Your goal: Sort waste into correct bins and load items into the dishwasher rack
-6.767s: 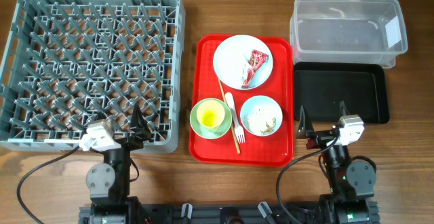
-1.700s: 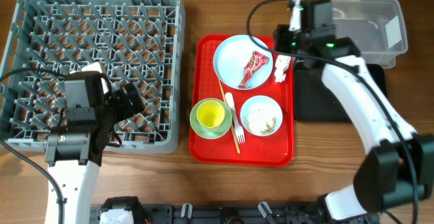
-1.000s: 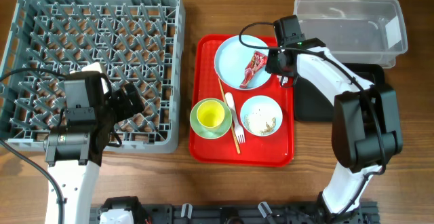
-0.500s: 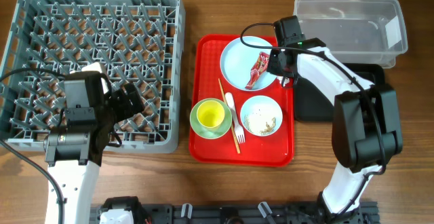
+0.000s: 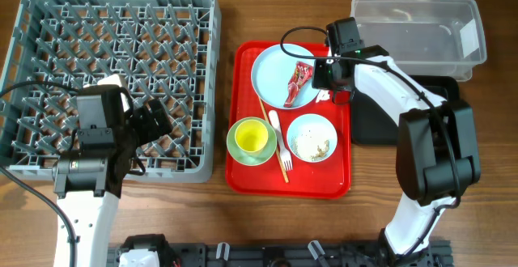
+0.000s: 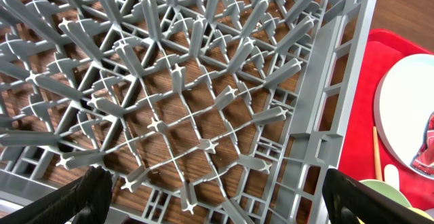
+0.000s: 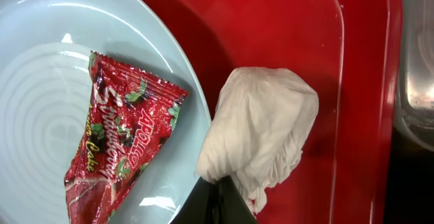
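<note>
On the red tray, a crumpled white tissue (image 7: 261,132) lies just beside the pale-blue plate (image 5: 279,73). My right gripper (image 7: 220,200) is shut on the tissue's near edge. In the overhead view the right gripper (image 5: 325,87) covers most of the tissue. The red snack wrapper (image 5: 299,81) lies on the plate. A yellow cup (image 5: 252,138) sits inside the pale-green bowl (image 5: 236,147). The small blue bowl (image 5: 312,137) holds rice-like scraps. A white fork (image 5: 279,141) and a wooden stick (image 5: 272,133) lie between the bowls. My left gripper (image 6: 224,207) hangs open over the grey dishwasher rack (image 5: 109,81).
The clear tub (image 5: 417,32) stands at the back right, with the black tray (image 5: 405,109) just in front of it. The red tray (image 5: 287,182) sits between the rack and the bins. My right arm reaches across the black tray.
The right gripper's jaws have closed on the tissue. The plate with the wrapper has slid slightly left. The left arm has shifted slightly and its gripper has turned.
</note>
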You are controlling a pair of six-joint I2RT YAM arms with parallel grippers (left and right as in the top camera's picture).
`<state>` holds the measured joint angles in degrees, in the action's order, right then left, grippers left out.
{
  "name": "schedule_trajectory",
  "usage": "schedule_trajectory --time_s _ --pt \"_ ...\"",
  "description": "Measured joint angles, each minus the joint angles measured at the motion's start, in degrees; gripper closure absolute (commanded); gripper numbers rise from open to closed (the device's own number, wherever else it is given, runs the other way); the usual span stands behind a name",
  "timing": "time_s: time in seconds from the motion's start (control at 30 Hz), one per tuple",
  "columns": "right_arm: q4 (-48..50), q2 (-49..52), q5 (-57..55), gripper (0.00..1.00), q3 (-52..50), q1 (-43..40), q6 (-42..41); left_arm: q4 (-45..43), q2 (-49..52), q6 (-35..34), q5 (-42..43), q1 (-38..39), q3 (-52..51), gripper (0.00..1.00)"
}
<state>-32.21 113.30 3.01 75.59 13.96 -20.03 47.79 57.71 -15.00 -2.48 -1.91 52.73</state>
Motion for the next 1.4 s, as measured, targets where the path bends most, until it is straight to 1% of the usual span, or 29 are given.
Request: schedule_trajectory --time_s 0.13,0.53,0.6,0.77,0.83,0.9,1.13,1.2,1.23,1.27,1.3,1.4 --pt "-0.5 -0.6 -0.4 0.96 0.0 0.0 0.0 0.0 0.0 0.0 0.0 0.0 0.0 0.0" --pt "-1.4 -7.3 -2.9 0.96 0.0 0.0 0.0 0.0 0.0 0.0 0.0 0.0 0.0 0.0" --pt "-0.4 -9.5 -4.5 0.93 0.0 0.0 0.0 0.0 0.0 0.0 0.0 0.0 0.0 0.0" --pt "4.7 -15.8 -10.5 0.93 -0.1 -0.7 0.0 0.0 0.0 0.0 0.0 0.0 0.0 0.0" --pt "8.2 -18.9 -14.3 0.93 -0.1 -2.3 0.0 0.0 0.0 0.0 0.0 0.0 0.0 0.0" --pt "10.1 -19.1 -16.2 0.92 0.0 -3.8 0.0 0.0 0.0 0.0 0.0 0.0 0.0 0.0" --pt "10.2 -17.4 -17.4 0.83 0.0 -10.6 0.2 0.0 0.0 0.0 0.0 0.0 0.0 0.0" --pt "10.2 -16.7 -15.9 0.77 0.0 -12.3 0.7 0.0 0.0 0.0 0.0 0.0 0.0 0.0" --pt "10.1 -16.6 -14.8 0.71 -0.1 -13.0 1.1 0.0 0.0 0.0 0.0 0.0 0.0 0.0" --pt "10.1 -16.5 -13.6 0.62 -0.1 -13.9 1.7 0.0 0.0 0.0 0.0 0.0 0.0 0.0" --pt "10.0 -16.5 -12.3 0.6 0.0 -14.6 2.3 0.0 0.0 0.0 0.0 0.0 0.0 0.0" --pt "9.3 -16.5 -10.0 0.59 -0.1 -15.5 3.8 0.0 0.0 0.0 0.0 0.0 0.0 0.0"
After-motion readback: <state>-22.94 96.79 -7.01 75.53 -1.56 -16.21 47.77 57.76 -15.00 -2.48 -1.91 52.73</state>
